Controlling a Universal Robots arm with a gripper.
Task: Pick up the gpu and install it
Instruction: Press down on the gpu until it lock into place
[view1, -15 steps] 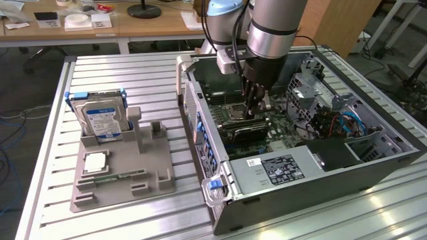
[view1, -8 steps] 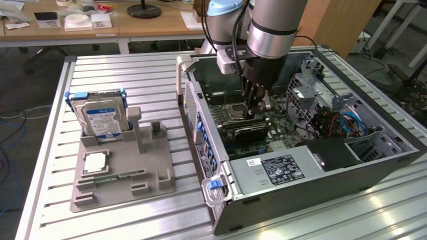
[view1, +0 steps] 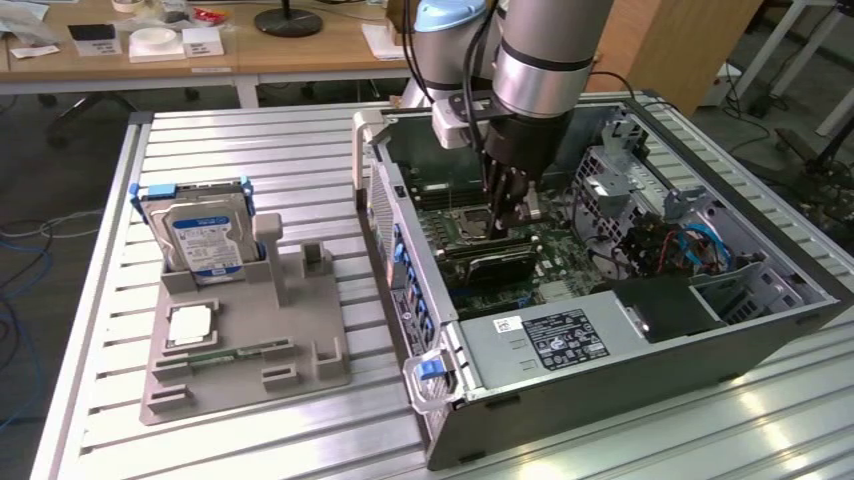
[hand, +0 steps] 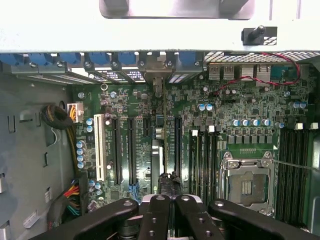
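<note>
Hard drive (view1: 200, 235) stands well apart from gpu (view1: 497, 262).

The exterior view looks down from high up and off to one side, far enough back to take in the slatted table (view1: 240, 140), the grey fixture tray (view1: 247, 345) on its left and the open computer case (view1: 601, 290) on its right, with desks far behind. The wrist view rides right above the hand (hand: 168, 200), close in, staring straight down onto the motherboard (hand: 235, 115) inside that case. Both views share the case interior: the expansion slots (hand: 131, 150) and the processor socket (hand: 247, 182).
</note>
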